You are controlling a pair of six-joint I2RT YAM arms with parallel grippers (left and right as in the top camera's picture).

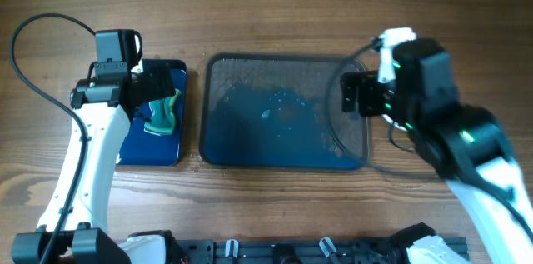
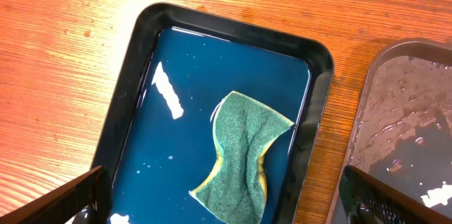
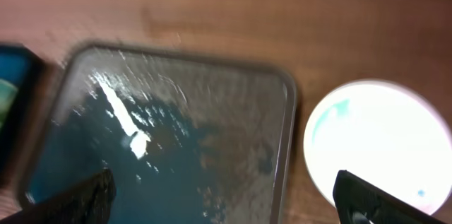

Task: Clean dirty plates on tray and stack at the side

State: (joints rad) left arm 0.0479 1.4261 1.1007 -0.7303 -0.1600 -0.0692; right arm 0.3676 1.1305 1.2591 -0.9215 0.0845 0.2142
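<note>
The large dark tray (image 1: 283,68) lies at the table's middle, wet with a blue film, with no plates on it; it also shows in the right wrist view (image 3: 233,90). A white plate (image 3: 378,136) with a pale blue streak sits on the table just right of the tray; from overhead my right arm hides it. I cannot tell whether other plates lie under it. My right gripper (image 1: 358,96) (image 3: 222,181) is open and empty over the tray's right edge. My left gripper (image 1: 158,102) (image 2: 222,181) is open and empty above the small tray.
A smaller black tray (image 1: 125,143) (image 2: 141,47) with a blue inside lies left of the large tray. It holds a green and yellow sponge (image 1: 162,114) (image 2: 244,157). A black cable (image 1: 333,122) loops over the large tray's right side.
</note>
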